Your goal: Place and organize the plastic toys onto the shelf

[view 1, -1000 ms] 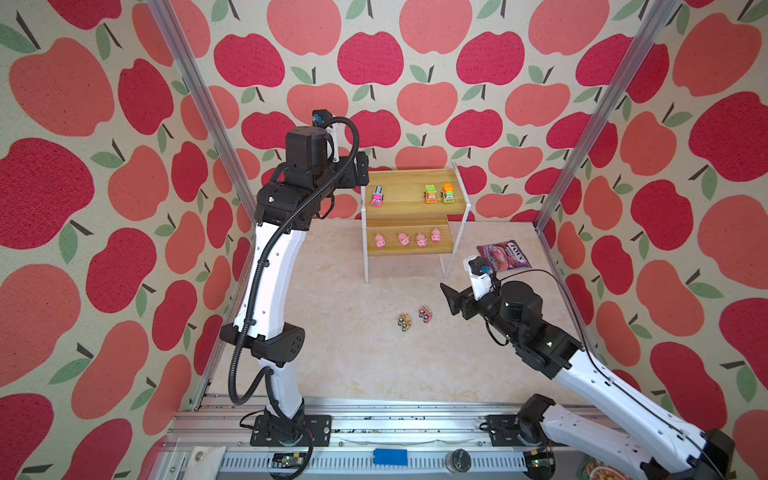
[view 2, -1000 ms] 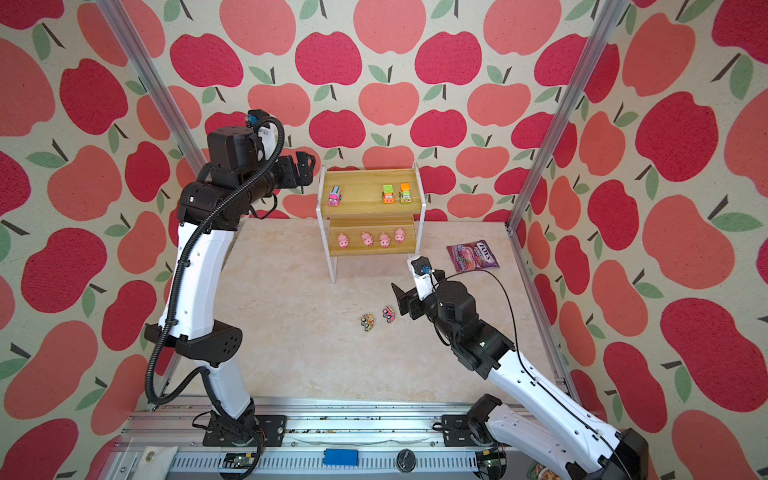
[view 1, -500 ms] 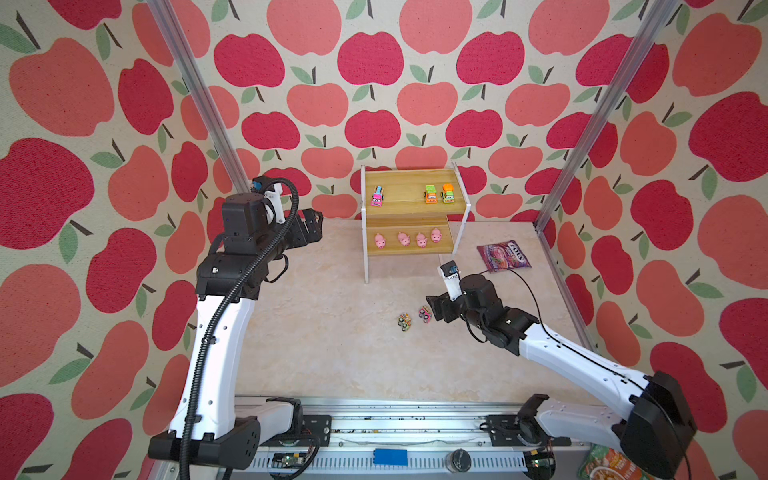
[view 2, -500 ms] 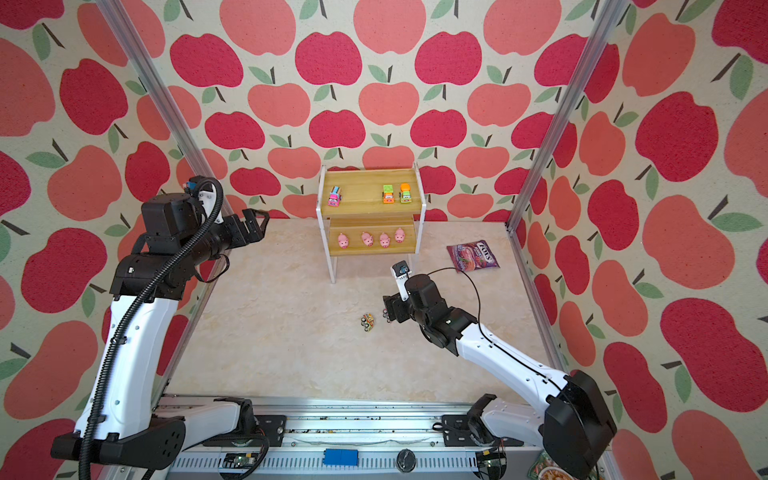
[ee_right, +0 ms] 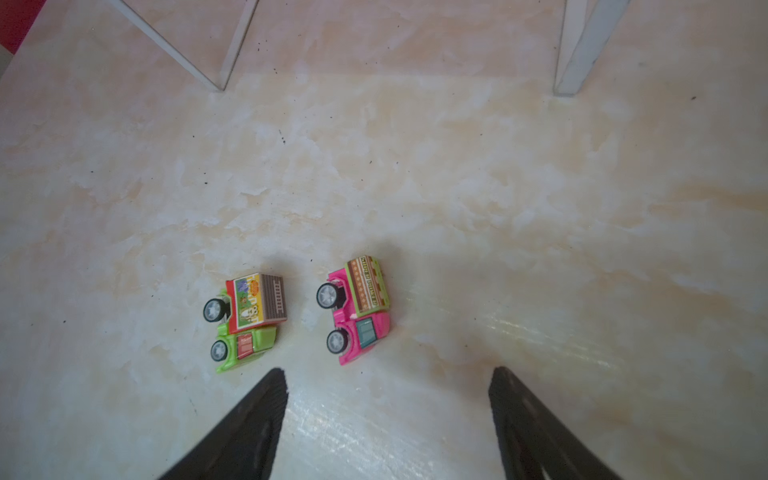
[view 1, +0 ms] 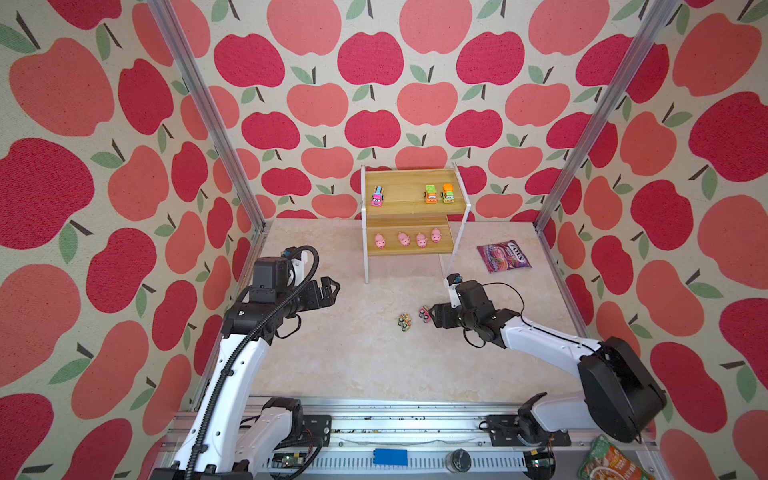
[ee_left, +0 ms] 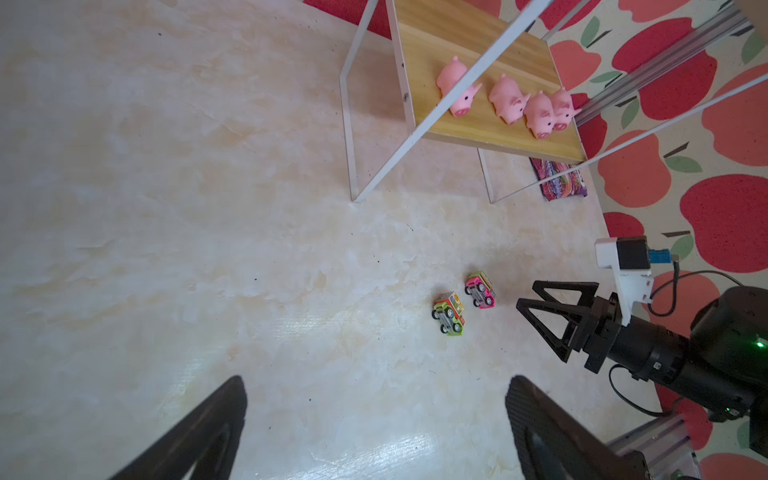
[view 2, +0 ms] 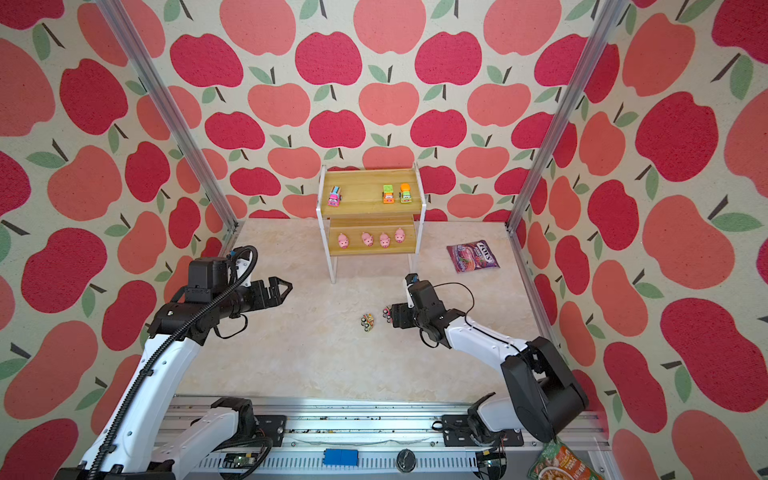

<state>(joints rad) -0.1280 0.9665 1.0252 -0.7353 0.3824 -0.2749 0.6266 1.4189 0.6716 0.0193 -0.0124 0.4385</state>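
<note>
Where the pink car (ee_right: 359, 309) sits on the table (ee_right: 540, 208), just ahead of our right gripper (ee_right: 388, 374), we see the jaws apart and empty. The green car (ee_right: 245, 322) lies beside it, the shelf (view 1: 405, 183) stands beyond, and our left gripper (ee_left: 376, 380) is spread wide, well apart.

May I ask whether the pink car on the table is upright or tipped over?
Tipped onto its side: the pink car shows its side panel upward in the right wrist view, its underside in the left wrist view.
</note>
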